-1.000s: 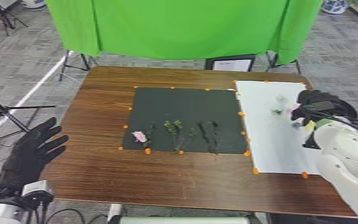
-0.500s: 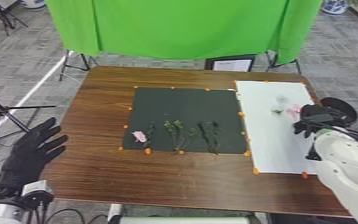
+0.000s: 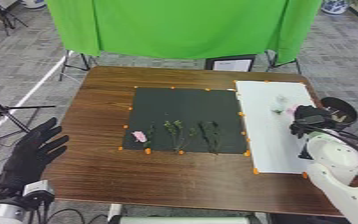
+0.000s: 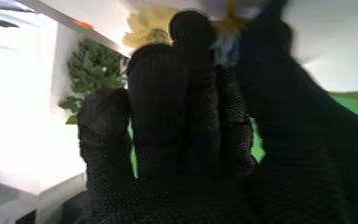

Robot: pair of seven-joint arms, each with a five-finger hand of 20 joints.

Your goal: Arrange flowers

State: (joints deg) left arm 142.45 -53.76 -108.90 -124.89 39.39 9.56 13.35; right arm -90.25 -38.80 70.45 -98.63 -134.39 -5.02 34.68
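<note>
The robot's right hand (image 3: 313,118), in a black fabric glove, is over the outer side of the long white rectangular sheet (image 3: 269,146). Its fingers are extended, with the thumb held close alongside; no stem can be made out in its grasp.

Just past its fingertips is a yellow flower with broad, layered petals (image 4: 147,25), and beside that a pale bluish piece (image 4: 227,51). The coming move seems to turn on this: the bloom is ahead of the fingers, towards the side away from the thumb, so the hand would probably need to shift that way before closing. The flower's stem, and so its long axis, cannot be made out.

Just beside the hand, on its far left, is a soft pink bloom (image 3: 293,108), with a small green sprig (image 3: 278,111) a little farther left. Well to the hand's left, thin green leafy stems (image 3: 175,131) lie on the dark square mat (image 3: 184,102), pointing away from the robot.

The left hand (image 3: 31,146), gloved alike, is well apart, fingers spread.
</note>
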